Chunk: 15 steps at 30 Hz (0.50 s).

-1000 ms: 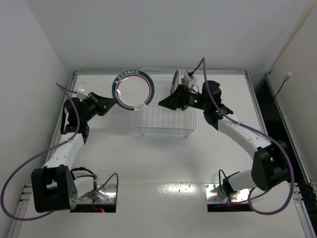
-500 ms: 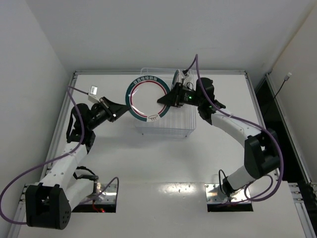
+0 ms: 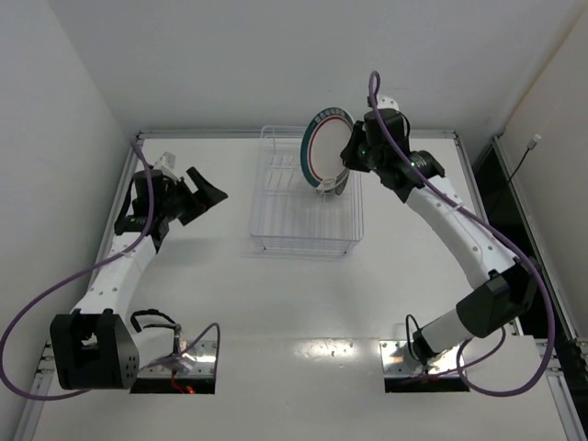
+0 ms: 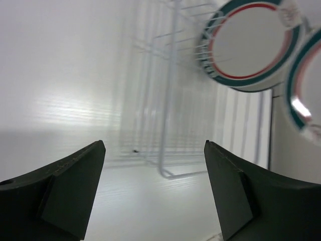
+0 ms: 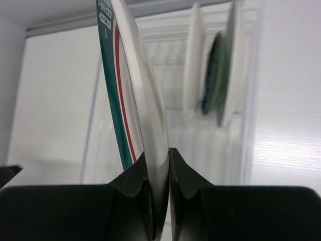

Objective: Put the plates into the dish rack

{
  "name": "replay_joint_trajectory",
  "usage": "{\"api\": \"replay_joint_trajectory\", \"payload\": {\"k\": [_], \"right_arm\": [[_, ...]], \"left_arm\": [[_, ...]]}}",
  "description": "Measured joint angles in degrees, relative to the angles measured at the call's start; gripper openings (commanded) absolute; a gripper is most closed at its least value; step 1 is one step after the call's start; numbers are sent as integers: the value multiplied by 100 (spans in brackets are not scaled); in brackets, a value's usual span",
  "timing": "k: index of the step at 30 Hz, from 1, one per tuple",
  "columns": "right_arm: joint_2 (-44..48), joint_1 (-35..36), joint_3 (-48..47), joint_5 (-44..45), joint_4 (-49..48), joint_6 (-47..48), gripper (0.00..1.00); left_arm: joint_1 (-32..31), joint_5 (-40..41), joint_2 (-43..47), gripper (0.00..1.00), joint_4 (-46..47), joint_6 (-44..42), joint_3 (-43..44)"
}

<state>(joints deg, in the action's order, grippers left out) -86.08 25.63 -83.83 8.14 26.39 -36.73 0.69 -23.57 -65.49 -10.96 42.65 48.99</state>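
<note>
right tool (image 5: pixel 158 168) is clenched on the rim of a teal-rimmed plate (image 5: pixel 125 90), one finger on each face. the plate is upright and edge-on to the right wrist cam, with a red ring inside the teal band on its left face.

top cam: that plate hangs over the far right part of the dish rack (image 3: pixel 306 207), face turned towards the left arm. its lower edge overlaps the rack's far end. can't tell whether it's seated in a slot.

the rack is clear and ribbed and sits on the bench (image 3: pixel 276 303), far-centre, between the two arms.

right wrist cam, past the held plate, shows three more standing on edge side by side in the rack:
- white plate (image 5: pixel 193 60)
- dark teal plate (image 5: pixel 213 75) just beside it
- pale plate (image 5: pixel 233 50) next to that, near the rack's wall

left tool (image 3: pixel 208 186) is released, jaws wide with nothing between them. it's over the bench left of the rack, well apart from it.

left wrist cam looks across at the rack's ribs, with two teal-rimmed, red-ring plates at top right. one is cut off by the frame edge. can't tell from that view which one is the held plate.
</note>
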Motion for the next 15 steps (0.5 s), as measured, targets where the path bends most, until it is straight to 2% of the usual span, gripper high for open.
{"api": "replay_joint_trajectory", "payload": {"k": [4,7,15], "right_arm": [[-450,63,-911,1027,634,323,0],[-1156,105,-1641,1561,1029,492,0],[-2673,313,-2872,2107,1639,739,0]], "left_arm": [[240,227,-94,78,-404,-343,-107],[319,356,-94,78,-507,-544,-166],[350,525,-111,78,-448,-802,-632]]}}
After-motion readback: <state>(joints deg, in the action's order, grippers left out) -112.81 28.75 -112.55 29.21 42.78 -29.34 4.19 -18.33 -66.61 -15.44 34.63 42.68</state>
